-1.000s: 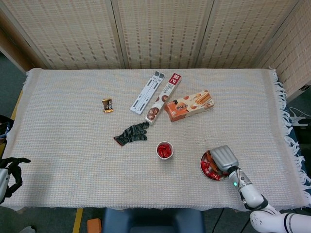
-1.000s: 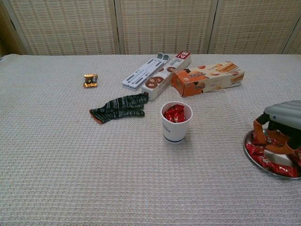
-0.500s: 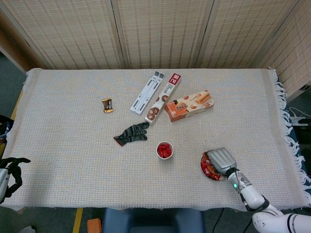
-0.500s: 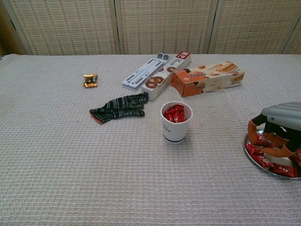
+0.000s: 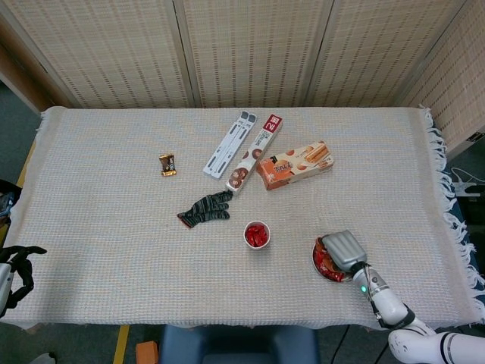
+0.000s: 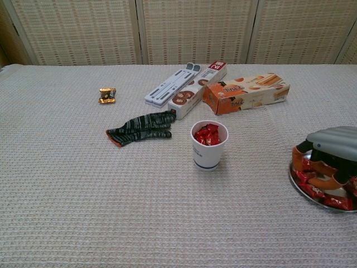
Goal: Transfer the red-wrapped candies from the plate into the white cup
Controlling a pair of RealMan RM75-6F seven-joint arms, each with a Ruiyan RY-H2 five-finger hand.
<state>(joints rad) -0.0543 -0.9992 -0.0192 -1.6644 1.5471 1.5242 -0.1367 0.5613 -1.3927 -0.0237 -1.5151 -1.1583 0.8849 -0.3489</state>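
Both hands show: the right hand (image 6: 330, 159) reaches into the plate (image 6: 304, 190) among candies (image 6: 312, 191), grip unclear; the left hand (image 5: 17, 267) hangs curled, holding nothing, far from the cup (image 6: 209, 144).

Red candies (image 6: 315, 191) on a silver plate (image 6: 305, 192), white cup (image 6: 209, 151), dark striped glove (image 6: 141, 127)

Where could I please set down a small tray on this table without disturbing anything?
Bare cloth lies left of the glove and below the small wrapped candy, also between the white cup and the near edge. Crowded: the boxes at centre back, and the plate under the right hand.
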